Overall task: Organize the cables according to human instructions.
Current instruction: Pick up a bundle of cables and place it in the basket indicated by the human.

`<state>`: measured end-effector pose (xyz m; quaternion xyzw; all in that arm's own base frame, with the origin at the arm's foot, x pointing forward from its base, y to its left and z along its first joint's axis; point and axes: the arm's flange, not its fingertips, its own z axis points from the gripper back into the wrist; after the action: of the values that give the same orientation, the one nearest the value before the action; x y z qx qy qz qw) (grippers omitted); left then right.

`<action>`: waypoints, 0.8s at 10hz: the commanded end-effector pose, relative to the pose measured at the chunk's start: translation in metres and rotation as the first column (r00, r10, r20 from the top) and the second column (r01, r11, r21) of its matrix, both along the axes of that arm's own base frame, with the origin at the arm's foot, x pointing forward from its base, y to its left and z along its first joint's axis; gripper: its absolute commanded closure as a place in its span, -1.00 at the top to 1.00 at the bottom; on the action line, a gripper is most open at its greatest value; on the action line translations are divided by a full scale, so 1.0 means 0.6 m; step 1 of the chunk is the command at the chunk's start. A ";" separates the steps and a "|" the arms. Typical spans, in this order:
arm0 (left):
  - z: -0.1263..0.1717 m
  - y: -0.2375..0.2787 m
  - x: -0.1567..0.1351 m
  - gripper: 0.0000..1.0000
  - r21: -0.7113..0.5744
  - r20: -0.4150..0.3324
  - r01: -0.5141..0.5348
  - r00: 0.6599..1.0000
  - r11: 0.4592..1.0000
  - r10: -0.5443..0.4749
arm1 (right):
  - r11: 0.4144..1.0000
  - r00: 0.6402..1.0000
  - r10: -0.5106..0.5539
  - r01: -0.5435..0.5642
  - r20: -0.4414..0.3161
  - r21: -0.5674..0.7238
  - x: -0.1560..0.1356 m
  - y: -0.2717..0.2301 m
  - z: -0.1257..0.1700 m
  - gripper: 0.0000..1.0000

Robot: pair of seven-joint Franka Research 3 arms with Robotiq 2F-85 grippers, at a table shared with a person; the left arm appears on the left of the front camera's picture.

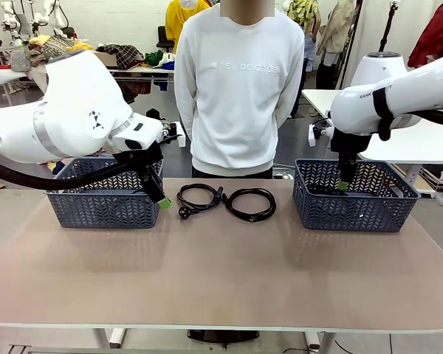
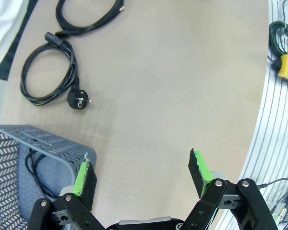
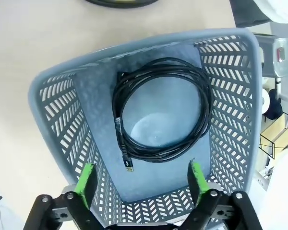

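Robot arms and a person [image 1: 238, 88] in a white sweatshirt face each other across a matte tan surface [image 1: 221, 280] that carries two grey plastic baskets with herringbone-slotted walls.

Two of the cables lie on the surface between the baskets, just beside each other. Each is a thin, glossy black cord wound into a round loop. The round-plug cable [image 1: 198, 198] [image 2: 47, 72] ends in a chunky disc-shaped plug that rests on the surface at the loop's edge. The second cable [image 1: 249, 203] [image 2: 86, 17] lies on the side nearer the right basket [image 1: 354, 214].

The left gripper [image 1: 162, 198] [image 2: 140, 160] hangs at the corner of the left basket [image 1: 103, 210] [image 2: 48, 143] nearest the loose loops. Its jaws stand wide apart with nothing between them, and their green pads [image 2: 80, 179] look plain. The left wrist view shows strands of a third cable [image 2: 32, 165] inside that basket, against its smooth floor.

The right gripper [image 1: 343, 183] [image 3: 141, 166] hangs over the right basket [image 3: 53, 96], with its jaws likewise apart and empty. Below them the fourth cable [image 3: 158, 110] lies flat on the basket's smooth floor. It is wound in several neat turns into a near-circle, and its slim metal-tipped plug points toward the right end wall.
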<state>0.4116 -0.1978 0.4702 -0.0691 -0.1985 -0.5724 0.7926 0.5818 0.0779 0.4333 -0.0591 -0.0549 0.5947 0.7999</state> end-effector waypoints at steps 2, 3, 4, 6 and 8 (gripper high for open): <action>0.001 0.004 0.000 1.00 0.000 -0.001 -0.006 1.000 1.000 0.006 | 1.000 1.000 -0.002 0.003 -0.030 0.029 0.001 -0.001 0.009 1.00; 0.001 0.004 0.000 1.00 0.000 -0.001 -0.006 1.000 1.000 0.006 | 0.999 0.999 0.003 -0.002 -0.035 0.033 0.001 -0.001 0.009 1.00; 0.001 0.004 0.000 1.00 0.000 -0.001 -0.006 1.000 1.000 0.006 | 0.999 0.999 0.006 -0.005 -0.040 0.033 0.001 -0.001 0.008 1.00; 0.001 0.004 0.000 1.00 0.000 -0.001 -0.006 1.000 1.000 0.006 | 0.998 0.999 -0.042 0.043 -0.026 0.038 -0.001 -0.010 0.006 1.00; 0.001 0.004 0.000 1.00 0.000 -0.001 -0.006 1.000 1.000 0.006 | 1.000 1.000 -0.003 0.003 -0.026 0.002 -0.004 0.000 -0.003 1.00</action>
<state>0.4116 -0.1978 0.4702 -0.0691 -0.1985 -0.5724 0.7926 0.5800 0.0768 0.4305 -0.0487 -0.0450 0.5923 0.8030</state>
